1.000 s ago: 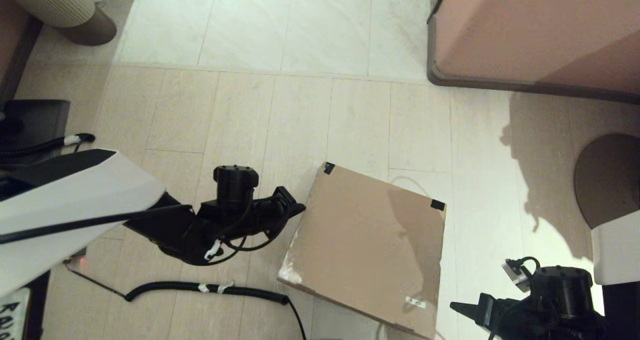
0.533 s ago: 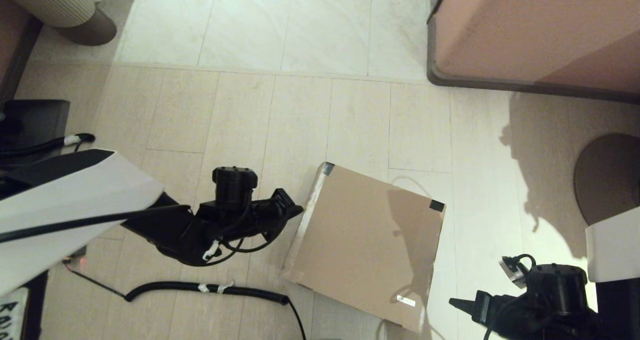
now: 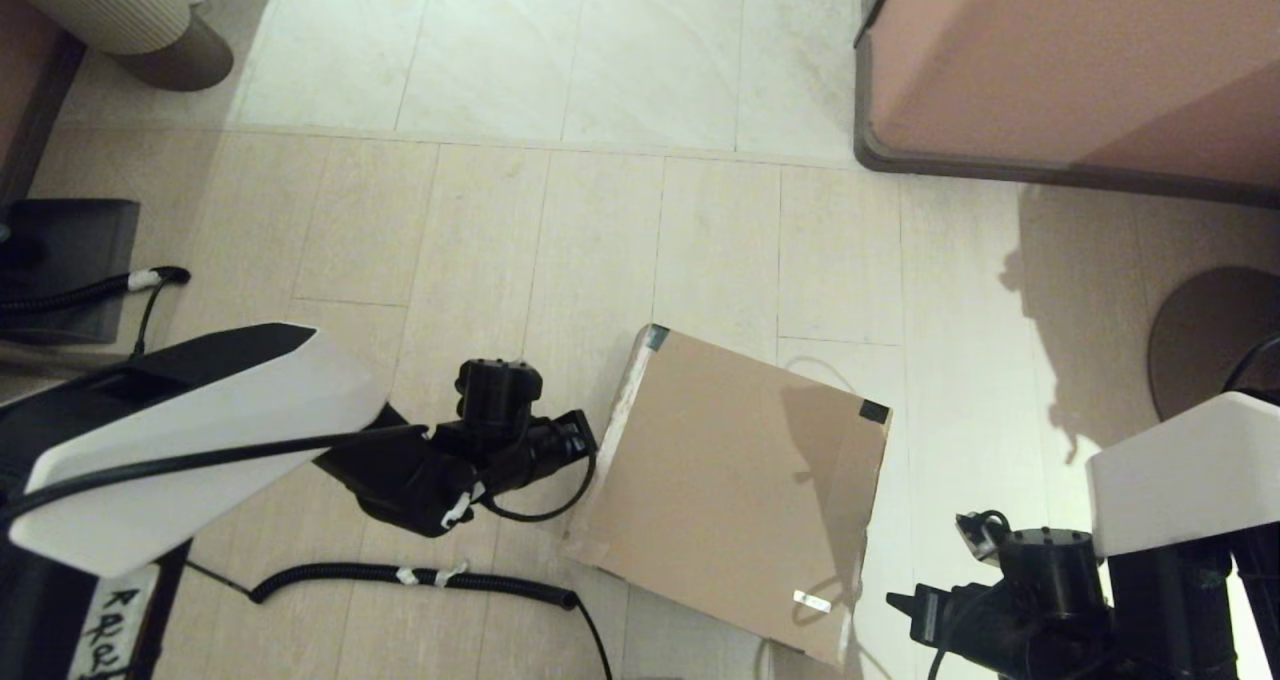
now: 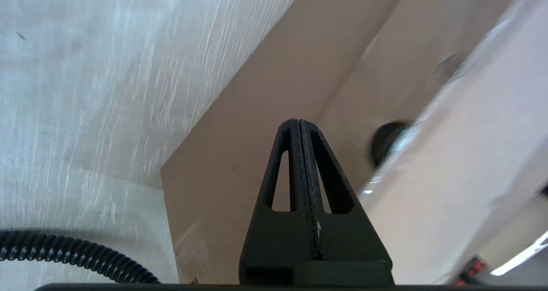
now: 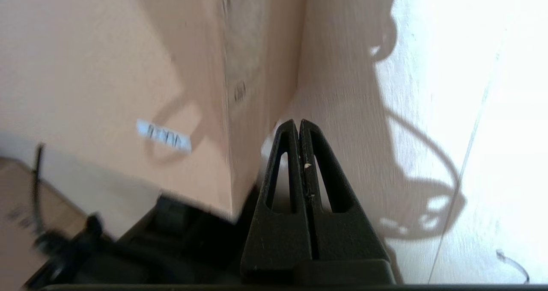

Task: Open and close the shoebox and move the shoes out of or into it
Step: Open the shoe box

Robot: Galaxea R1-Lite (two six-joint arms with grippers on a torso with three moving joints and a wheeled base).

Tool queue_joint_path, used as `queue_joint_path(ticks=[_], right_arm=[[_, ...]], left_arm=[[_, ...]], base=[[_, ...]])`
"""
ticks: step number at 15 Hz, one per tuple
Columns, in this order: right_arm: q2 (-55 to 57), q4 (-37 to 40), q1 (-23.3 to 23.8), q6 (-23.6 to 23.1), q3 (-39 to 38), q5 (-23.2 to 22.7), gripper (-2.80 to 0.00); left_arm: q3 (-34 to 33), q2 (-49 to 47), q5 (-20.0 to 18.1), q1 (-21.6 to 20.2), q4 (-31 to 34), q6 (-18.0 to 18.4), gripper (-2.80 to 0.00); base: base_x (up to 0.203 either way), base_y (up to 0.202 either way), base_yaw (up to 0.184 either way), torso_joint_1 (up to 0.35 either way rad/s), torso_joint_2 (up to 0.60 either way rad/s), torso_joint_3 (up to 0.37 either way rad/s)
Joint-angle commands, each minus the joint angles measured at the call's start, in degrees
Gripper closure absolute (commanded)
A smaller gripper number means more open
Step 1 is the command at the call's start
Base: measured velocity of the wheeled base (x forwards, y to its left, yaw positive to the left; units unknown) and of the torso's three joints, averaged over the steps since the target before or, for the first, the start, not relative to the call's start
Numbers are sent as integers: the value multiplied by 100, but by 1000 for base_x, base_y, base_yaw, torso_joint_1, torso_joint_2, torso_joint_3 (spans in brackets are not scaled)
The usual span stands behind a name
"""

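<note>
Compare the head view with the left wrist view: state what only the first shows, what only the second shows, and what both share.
Only the head view shows the whole closed shoebox with its white sticker, the right gripper near its right corner, and the pinkish-brown cabinet. Only the left wrist view shows a close-up of the left gripper with jaws pressed shut, pointing at the box's side. Both share the left gripper, the box, the pale floor and a coiled black cable.
</note>
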State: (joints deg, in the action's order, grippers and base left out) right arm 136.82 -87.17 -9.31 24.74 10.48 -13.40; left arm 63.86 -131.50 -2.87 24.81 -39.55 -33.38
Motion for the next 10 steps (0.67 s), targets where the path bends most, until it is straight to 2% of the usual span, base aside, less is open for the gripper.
queue_joint_path(ticks=[1, 4, 10], right_arm=[[333, -49, -188, 37, 279, 201, 0], [503, -49, -453, 47, 583, 281, 0], [300, -49, -653, 193, 547, 364, 0]], left_arm=[[47, -192, 14, 24, -27, -10, 0], [46, -200, 6, 24, -18, -19, 0], [-159, -177, 6, 97, 28, -46, 0]], base=[[0, 0, 0, 0, 0, 0], [0, 0, 0, 0, 0, 0], [0, 0, 0, 0, 0, 0]])
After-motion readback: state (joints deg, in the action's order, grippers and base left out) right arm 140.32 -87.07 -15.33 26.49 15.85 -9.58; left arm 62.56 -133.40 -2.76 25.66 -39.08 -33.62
